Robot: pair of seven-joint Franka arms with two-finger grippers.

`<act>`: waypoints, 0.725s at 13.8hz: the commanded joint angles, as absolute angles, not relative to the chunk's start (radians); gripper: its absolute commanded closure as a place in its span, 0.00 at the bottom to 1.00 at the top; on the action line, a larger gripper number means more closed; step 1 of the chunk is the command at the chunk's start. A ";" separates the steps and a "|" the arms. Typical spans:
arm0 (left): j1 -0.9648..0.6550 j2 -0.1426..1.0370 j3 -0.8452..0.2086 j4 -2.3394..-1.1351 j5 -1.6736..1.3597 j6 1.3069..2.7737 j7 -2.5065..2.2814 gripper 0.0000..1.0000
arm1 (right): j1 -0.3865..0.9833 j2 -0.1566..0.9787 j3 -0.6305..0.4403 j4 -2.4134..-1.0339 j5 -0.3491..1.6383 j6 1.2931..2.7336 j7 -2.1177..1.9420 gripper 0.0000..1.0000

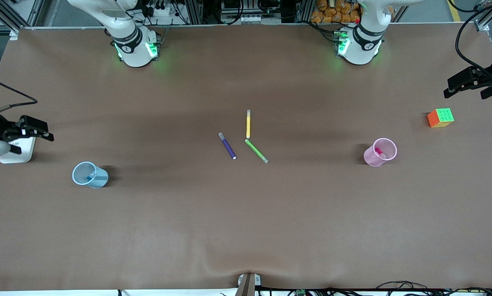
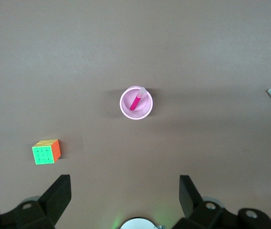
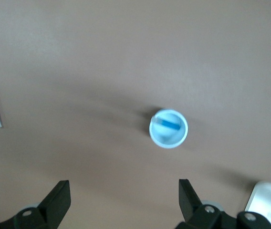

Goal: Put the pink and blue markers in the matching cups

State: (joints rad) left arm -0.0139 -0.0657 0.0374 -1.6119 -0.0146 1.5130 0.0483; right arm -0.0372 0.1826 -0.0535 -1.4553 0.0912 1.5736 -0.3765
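Note:
The pale pink cup [image 1: 380, 152] stands upright toward the left arm's end of the table, with the pink marker [image 1: 379, 153] leaning inside it. Both also show in the left wrist view, cup [image 2: 146, 110] and marker [image 2: 136, 101]. The pale blue cup [image 1: 90, 174] stands toward the right arm's end with the blue marker [image 1: 92, 176] inside; the right wrist view shows this cup [image 3: 168, 138] and marker [image 3: 168, 124]. My left gripper [image 1: 466, 89] [image 2: 125, 191] is open and empty, in the air near the table's end. My right gripper [image 1: 44, 131] [image 3: 124, 195] is open and empty at the other end.
A purple marker [image 1: 227, 146], a yellow marker [image 1: 248, 124] and a green marker [image 1: 256, 151] lie together mid-table. A colourful cube [image 1: 440, 117] [image 2: 46, 151] sits near the left gripper. A white block [image 1: 17, 150] lies under the right gripper.

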 commanded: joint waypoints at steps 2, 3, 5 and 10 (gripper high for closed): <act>-0.020 -0.052 0.051 -1.588 -0.017 1.493 0.035 0.00 | -0.025 0.095 -0.061 -1.483 0.064 1.482 -0.191 0.00; -0.020 -0.049 0.052 -1.585 -0.023 1.493 0.032 0.00 | -0.025 0.086 -0.061 -1.491 0.064 1.473 -0.154 0.00; -0.021 -0.045 0.052 -1.586 -0.020 1.493 0.031 0.00 | -0.029 0.046 -0.058 -1.528 0.064 1.463 -0.062 0.00; -0.021 -0.044 0.051 -1.577 -0.017 1.493 0.037 0.00 | -0.035 0.005 -0.054 -1.569 0.058 1.457 -0.029 0.00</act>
